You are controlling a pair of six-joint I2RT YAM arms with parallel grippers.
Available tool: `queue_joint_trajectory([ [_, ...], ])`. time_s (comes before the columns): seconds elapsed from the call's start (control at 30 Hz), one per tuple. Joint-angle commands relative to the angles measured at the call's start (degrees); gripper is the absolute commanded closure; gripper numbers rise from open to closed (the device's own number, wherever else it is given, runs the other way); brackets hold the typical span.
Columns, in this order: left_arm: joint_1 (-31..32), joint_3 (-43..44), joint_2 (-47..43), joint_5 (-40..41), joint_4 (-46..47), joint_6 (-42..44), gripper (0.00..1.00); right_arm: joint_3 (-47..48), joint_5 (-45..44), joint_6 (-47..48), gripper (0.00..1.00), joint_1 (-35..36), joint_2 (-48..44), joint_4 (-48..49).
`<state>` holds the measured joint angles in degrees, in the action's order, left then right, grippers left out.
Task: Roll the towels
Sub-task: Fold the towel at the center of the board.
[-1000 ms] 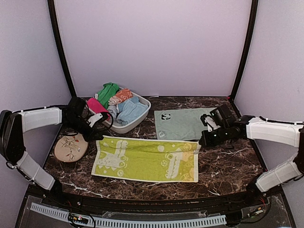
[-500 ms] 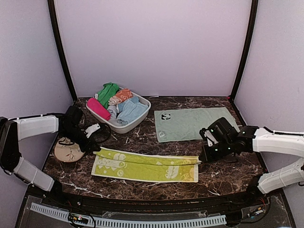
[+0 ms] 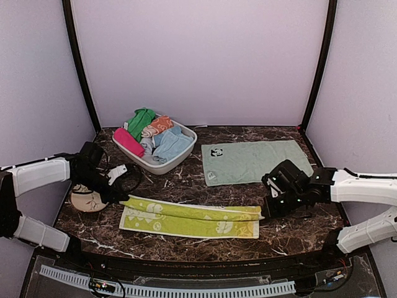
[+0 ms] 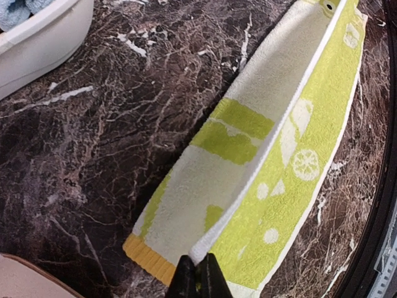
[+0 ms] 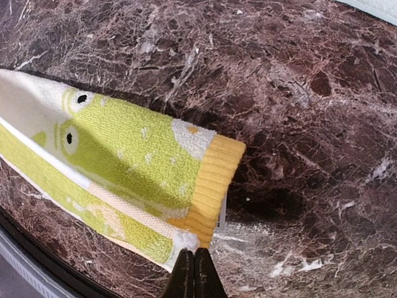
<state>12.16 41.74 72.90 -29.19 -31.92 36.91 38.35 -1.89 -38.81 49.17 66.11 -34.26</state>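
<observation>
The marble table (image 3: pixel 298 239) bears the yellow-lime towel (image 3: pixel 192 217), folded lengthwise and stretched between the two tools, likely to narrow it for rolling. The left gripper (image 4: pixel 197 267) and right gripper (image 5: pixel 195 261) each pinch its folded-over edge, jaws closed.

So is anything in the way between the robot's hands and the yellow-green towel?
No, nothing visible is. The left gripper and the right gripper each pinch the yellow-green towel, one at each end of its lifted edge. The basket and the mint towel lie farther back, apart from it.
</observation>
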Motion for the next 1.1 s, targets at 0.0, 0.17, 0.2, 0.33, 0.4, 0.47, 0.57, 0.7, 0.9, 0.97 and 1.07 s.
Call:
queue_joint_trajectory([
  [0.0,-0.2,-3.4,-1.1,-1.5,-2.4,1.4,0.95,-1.7,-1.2,-2.5,1.00,1.9,-0.2,-1.6],
  [0.17,-0.1,-5.4,-1.3,-0.3,-1.0,2.1,0.92,-3.0,-1.1,-3.9,1.00,4.1,0.4,-0.1],
  [0.2,-0.1,-5.7,-1.5,-0.4,-1.4,2.5,0.90,-3.2,-1.1,-4.2,1.00,4.5,0.5,0.1],
  [0.33,-0.1,-6.9,-2.1,-0.9,-2.9,4.2,0.80,-4.4,-0.8,-5.6,1.00,6.3,0.6,1.1],
  [0.4,-0.1,-7.6,-2.4,-1.0,-3.5,5.0,0.79,-4.8,-0.8,-6.2,1.00,7.2,0.6,1.3],
  [0.47,-0.1,-8.1,-2.7,-1.3,-4.4,5.7,0.74,-5.2,-0.5,-6.8,0.92,7.9,0.5,1.8],
  [0.57,-0.1,-7.8,-3.5,-0.4,-5.7,6.4,0.56,-5.7,0.1,-7.3,0.82,8.6,0.3,2.1],
  [0.7,-0.1,-6.7,-6.2,0.6,-7.9,7.6,0.42,-5.5,0.5,-7.6,0.66,8.9,-1.0,1.6],
  [0.9,-0.1,-2.7,-6.7,3.4,-13.4,10.8,0.42,-4.9,2.4,-6.7,0.61,8.9,-4.5,-2.0],
  [0.97,-0.1,-0.8,-6.3,4.2,-14.2,11.0,0.42,-4.8,3.7,-6.7,0.61,8.9,-5.6,-3.2],
  [1.07,-0.1,1.0,-5.5,4.1,-13.1,10.1,0.42,-3.4,3.9,-6.5,0.61,8.9,-6.9,-5.0],
])
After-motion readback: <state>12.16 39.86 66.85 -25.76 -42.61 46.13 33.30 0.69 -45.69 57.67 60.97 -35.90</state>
